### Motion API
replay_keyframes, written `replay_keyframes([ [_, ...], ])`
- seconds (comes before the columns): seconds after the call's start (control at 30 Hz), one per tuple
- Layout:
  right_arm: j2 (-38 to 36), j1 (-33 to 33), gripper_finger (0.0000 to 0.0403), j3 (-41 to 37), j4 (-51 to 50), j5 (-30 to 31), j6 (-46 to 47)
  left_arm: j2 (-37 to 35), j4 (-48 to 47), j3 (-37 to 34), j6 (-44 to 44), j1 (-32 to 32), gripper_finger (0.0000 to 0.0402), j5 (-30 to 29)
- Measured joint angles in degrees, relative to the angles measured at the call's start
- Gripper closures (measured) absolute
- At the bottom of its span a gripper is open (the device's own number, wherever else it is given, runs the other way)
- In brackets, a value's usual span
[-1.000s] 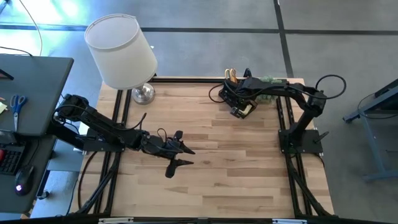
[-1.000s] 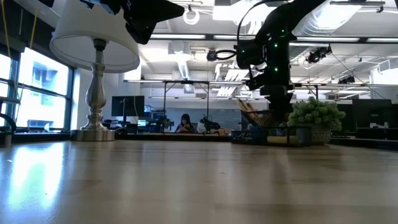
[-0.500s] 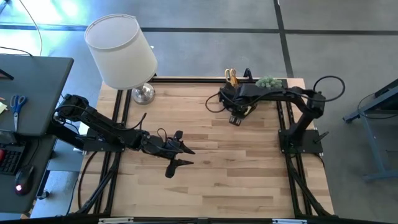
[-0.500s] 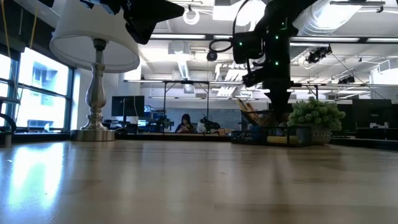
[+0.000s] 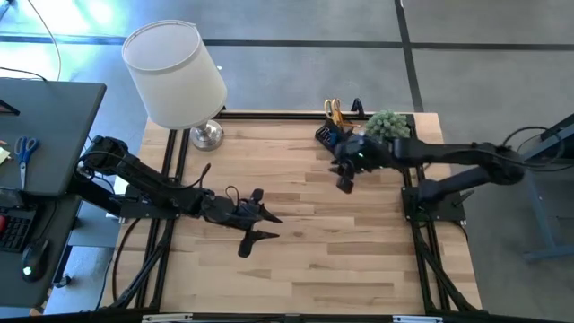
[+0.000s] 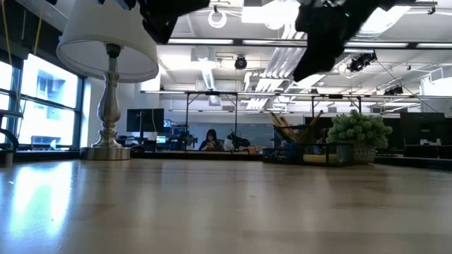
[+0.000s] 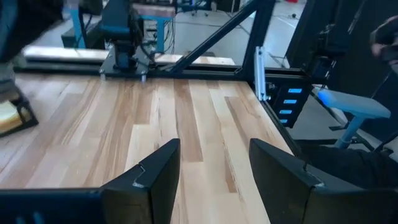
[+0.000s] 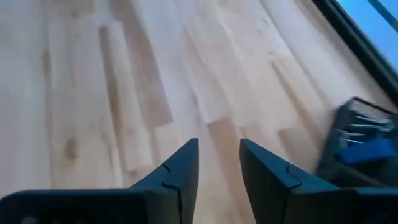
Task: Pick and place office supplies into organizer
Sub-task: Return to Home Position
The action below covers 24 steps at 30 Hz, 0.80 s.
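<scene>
The black organizer [image 5: 332, 135] stands at the table's far right, by a green plant. Yellow-handled scissors [image 5: 334, 110] and pencils [image 6: 282, 127] stick upright in its tall compartment. A blue eraser [image 8: 367, 151] and small clips lie in its low tray [image 8: 354, 134]; the left wrist view shows a yellow pad [image 7: 7, 117] there. My right gripper [image 5: 343, 182] hangs open above bare wood, just near of the organizer, slanting down. My left gripper [image 5: 262, 227] stands open over the table's middle left, holding nothing.
A white-shaded lamp [image 5: 175, 72] stands on its metal base [image 5: 206, 135] at the far left corner. The green plant [image 5: 387, 123] sits right of the organizer. Bare wooden tabletop [image 5: 341, 242] spreads between the two grippers and toward the near edge.
My right gripper has risen from the organizer's tray and drawn back toward the near edge, tipping from pointing steeply down to a slant. Its arm has swung out toward the table's right side.
</scene>
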Motion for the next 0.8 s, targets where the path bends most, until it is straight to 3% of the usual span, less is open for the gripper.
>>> replay_keyframes([
  [0.2, -8.89, 1.75, 0.0291, -16.72, 15.95, -1.64, 2.05, -0.02, 4.34, 0.0, 5.22, -3.26, 0.0222, -4.25],
  [0.47, -18.31, 5.89, 0.0291, -29.92, 33.85, 0.06, -4.0, -1.73, 5.72, -2.33, 6.28, -3.33, 0.0222, -7.37],
  [0.8, -29.62, 6.9, 0.0291, -44.79, 46.01, 0.15, -6.71, -18.98, 2.35, -14.89, 0.29, 0.3, 0.0222, -8.56],
])
